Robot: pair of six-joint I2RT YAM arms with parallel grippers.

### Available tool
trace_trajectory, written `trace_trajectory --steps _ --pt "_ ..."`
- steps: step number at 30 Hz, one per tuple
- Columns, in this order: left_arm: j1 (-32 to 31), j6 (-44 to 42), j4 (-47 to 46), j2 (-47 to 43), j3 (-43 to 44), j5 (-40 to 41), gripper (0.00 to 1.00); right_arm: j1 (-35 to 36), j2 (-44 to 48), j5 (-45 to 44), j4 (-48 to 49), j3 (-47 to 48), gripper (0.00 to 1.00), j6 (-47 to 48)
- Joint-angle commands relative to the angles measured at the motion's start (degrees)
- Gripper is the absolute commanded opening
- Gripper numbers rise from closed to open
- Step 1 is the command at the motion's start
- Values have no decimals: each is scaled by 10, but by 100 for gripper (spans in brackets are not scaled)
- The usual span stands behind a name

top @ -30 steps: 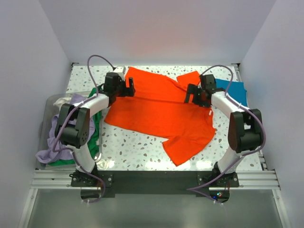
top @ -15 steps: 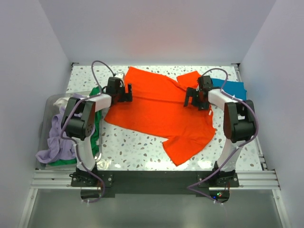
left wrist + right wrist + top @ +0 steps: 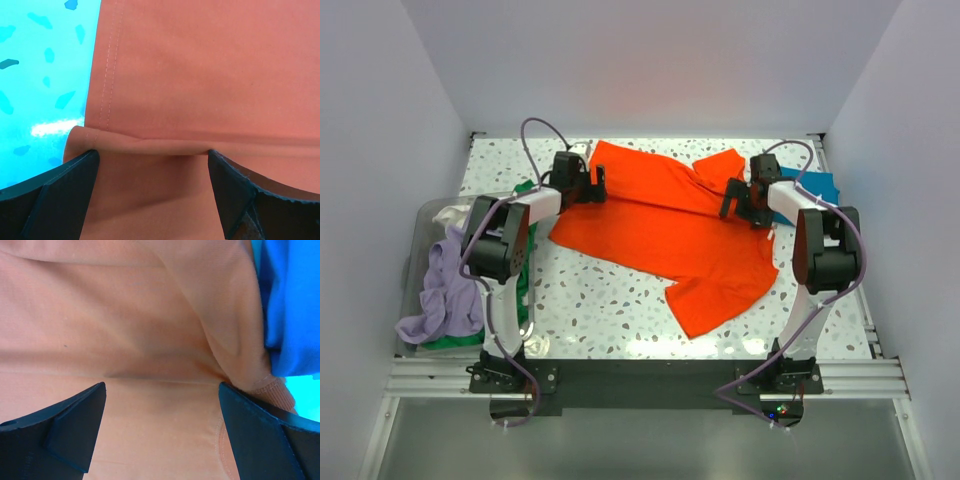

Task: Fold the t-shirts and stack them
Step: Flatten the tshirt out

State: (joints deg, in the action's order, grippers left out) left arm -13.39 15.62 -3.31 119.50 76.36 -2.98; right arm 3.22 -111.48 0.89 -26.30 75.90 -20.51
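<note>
Orange tee (image 3: 660, 235) spread on the table (image 3: 600, 310). Left gripper (image 3: 590, 186) at its ten o'clock, right gripper (image 3: 735, 207) at two. Both stand released, jaws wide over the cloth.

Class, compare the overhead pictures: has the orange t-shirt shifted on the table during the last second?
Yes. The orange t-shirt has slid slightly back: its near sleeve and left corner now lie farther from the table's near edge.

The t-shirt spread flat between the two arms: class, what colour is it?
The t-shirt is plain bright orange; the top external view shows it best.
</note>
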Motion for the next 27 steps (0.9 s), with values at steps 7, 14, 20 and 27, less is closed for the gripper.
trace_trajectory --steps 7,14,20,27 --pt "-9 -2 -7 -108 -59 45 96 -11 1 -27 -42 6 99 2" --pt "-49 53 -35 -260 -219 251 90 -11 8 -11 -31 8 99 11" --pt "-87 101 4 -286 -275 346 81 -11 26 9 -19 -1 99 13" --pt "-119 153 32 -288 -300 428 75 -11 59 41 8 -31 99 14"
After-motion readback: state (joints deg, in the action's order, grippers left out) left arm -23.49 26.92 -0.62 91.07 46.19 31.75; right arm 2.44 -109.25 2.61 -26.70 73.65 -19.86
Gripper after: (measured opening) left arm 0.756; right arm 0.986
